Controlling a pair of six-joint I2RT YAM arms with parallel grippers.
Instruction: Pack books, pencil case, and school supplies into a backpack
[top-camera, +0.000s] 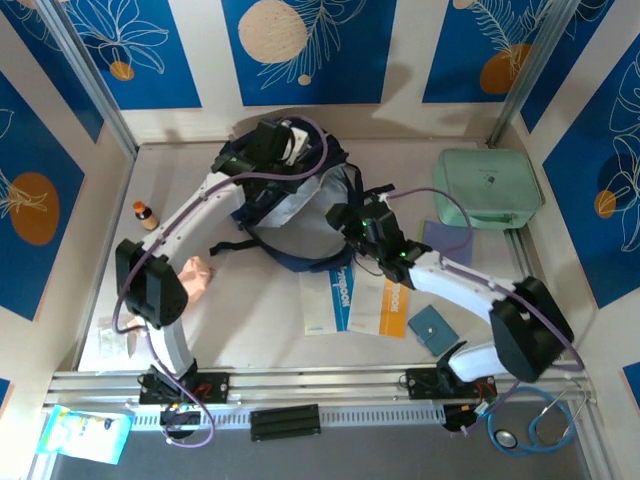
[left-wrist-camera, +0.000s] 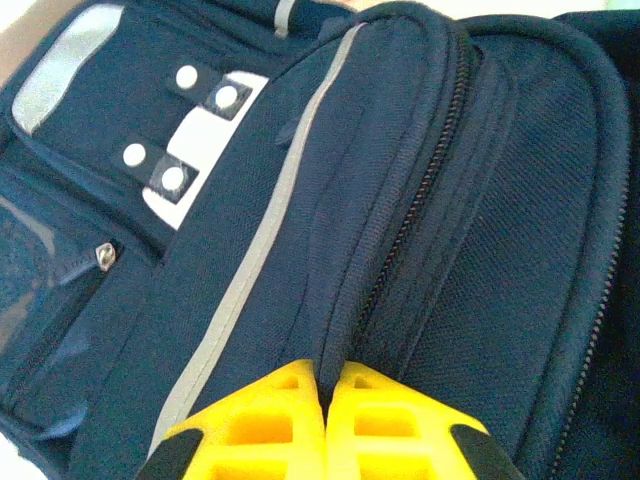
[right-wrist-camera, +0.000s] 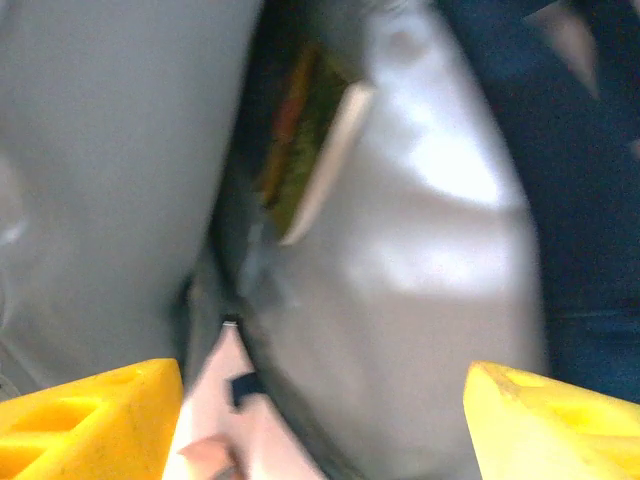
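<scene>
The backpack (top-camera: 300, 205) sits toward the back of the counter (top-camera: 250, 320), its mouth gaping to show grey lining. There is bare room to its left, out to a small bottle (top-camera: 145, 214) near the counter's edge. The left claw (top-camera: 275, 142) is pressed together on a fold of fabric beside the zipper at the bag's top. The right claw (top-camera: 345, 218), fingers spread, hangs at the mouth. Just ahead of it a green-covered book (right-wrist-camera: 300, 150) stands inside the lining. Two white books (top-camera: 327, 300) and a teal booklet (top-camera: 432, 328) lie nearer the front edge. A mint-green case (top-camera: 487, 187) sits back right.
</scene>
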